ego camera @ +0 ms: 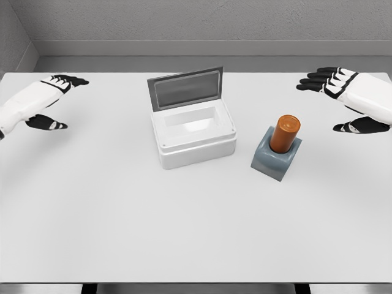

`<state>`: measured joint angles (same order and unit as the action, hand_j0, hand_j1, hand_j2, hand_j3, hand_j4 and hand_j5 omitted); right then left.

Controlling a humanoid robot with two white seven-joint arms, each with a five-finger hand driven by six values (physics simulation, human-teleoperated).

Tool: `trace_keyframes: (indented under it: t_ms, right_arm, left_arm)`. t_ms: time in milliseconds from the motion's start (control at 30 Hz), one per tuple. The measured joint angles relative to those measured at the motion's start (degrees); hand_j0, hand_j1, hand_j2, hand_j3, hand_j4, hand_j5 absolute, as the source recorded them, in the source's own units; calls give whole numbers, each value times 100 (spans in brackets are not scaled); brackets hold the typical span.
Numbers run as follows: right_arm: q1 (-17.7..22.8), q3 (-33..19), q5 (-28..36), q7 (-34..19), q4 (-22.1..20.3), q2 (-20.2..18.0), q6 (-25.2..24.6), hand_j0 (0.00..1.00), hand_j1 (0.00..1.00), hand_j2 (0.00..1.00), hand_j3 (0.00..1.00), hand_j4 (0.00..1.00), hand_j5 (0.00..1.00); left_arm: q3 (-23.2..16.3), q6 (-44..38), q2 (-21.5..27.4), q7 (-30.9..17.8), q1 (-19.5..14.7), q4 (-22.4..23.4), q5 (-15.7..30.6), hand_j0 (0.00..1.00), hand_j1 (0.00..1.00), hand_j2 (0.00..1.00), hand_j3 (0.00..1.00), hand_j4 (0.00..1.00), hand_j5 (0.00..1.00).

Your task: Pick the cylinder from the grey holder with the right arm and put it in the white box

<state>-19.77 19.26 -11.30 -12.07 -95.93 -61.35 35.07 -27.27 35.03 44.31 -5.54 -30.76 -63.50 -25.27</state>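
the orange cylinder (pixel 285 134) stands in the grey holder (pixel 276 158), right of the open white box (pixel 193 135). the right robot hand (pixel 346 98) hovers far right, fingers spread and empty. the left robot hand (pixel 46 101) likewise at far left.

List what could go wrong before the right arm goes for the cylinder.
1. The orange cylinder stands upright in the grey holder; a sideways pull may drag or tip the holder.
2. The white box sits close beside it with its lid raised; the right robot hand, open now, could clip the lid during placement.
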Motion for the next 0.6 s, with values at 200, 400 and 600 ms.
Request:
trace_keyframes:
  t_ms: [200, 400, 600]
  right_arm:
    - [-18, 25, 26, -56, 51, 13, -1, 100, 100, 100, 100, 100, 100]
    - [-809, 64, 23, -1837, -53, 111, 3, 100, 100, 100, 100, 100, 100]
    - [-1556, 419, 24, -2233, -36, 354, 6, 100, 100, 100, 100, 100, 100]
  left_arm:
    - [-13, 0, 83, -1, -26, 4, -4, 100, 100, 100, 100, 100, 100]
    - [-19, 0, 134, -39, -17, 10, -15, 100, 100, 100, 100, 100, 100]
    - [-21, 1, 155, -53, -18, 14, -38, 100, 100, 100, 100, 100, 100]
